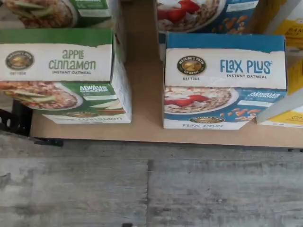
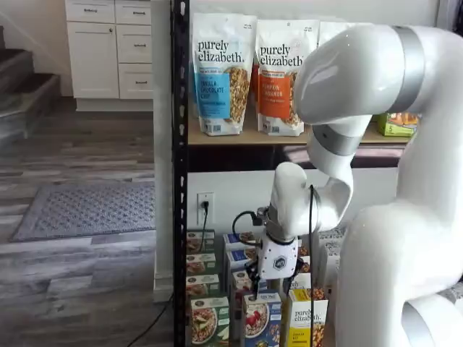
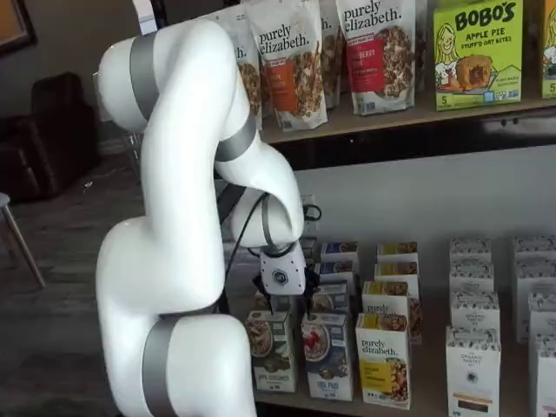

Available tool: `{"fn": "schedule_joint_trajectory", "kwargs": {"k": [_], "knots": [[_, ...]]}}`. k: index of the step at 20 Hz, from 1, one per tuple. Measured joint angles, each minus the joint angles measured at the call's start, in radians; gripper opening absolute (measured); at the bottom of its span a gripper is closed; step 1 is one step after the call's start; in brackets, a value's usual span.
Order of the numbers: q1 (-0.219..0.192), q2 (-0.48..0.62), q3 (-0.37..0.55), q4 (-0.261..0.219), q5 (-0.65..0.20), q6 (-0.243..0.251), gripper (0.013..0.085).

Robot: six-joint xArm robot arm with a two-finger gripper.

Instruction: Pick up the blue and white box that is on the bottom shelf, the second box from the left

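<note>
Grey wood-plank flooring runs up to a black metal-post rack, whose bottom shelf (image 1: pixel 142 127) is a tan board near the floor. Hanging over its front row, the white-bodied end effector (image 2: pixel 278 283) shows its housing in both shelf views, and its black fingers are wide apart above the cartons. Just below it, toward six o'clock, stands the blue and white box (image 1: pixel 225 80), an upright "Flax Plus" oatmeal carton with a berry-topped bowl on its front. Its long axis is vertical. At its nine o'clock, across a bare gap, stands a green and white apple-cinnamon carton (image 1: pixel 61 75); at three o'clock, a yellow-fronted carton (image 1: pixel 291 71) stands just beside it.
</note>
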Motion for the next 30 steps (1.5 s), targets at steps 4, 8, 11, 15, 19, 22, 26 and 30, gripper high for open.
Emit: {"fn": "schedule_joint_trajectory", "kwargs": {"k": [4, 8, 11, 15, 19, 22, 26, 30], "knots": [[-0.009, 0.046, -0.022, -0.036, -0.025, 0.025, 0.085], [-0.016, 0.099, -0.052, -0.033, -0.049, 0.015, 0.085], [-0.02, 0.135, -0.072, -0.028, -0.07, 0.006, 0.085], [-0.024, 0.177, -0.099, -0.011, -0.089, -0.015, 0.085], [-0.031, 0.215, -0.126, -0.007, -0.103, -0.026, 0.085], [-0.032, 0.242, -0.145, 0.051, -0.117, -0.084, 0.085], [-0.038, 0.269, -0.165, 0.072, -0.12, -0.111, 0.085], [-0.041, 0.294, -0.184, 0.052, -0.124, -0.095, 0.085]]}}
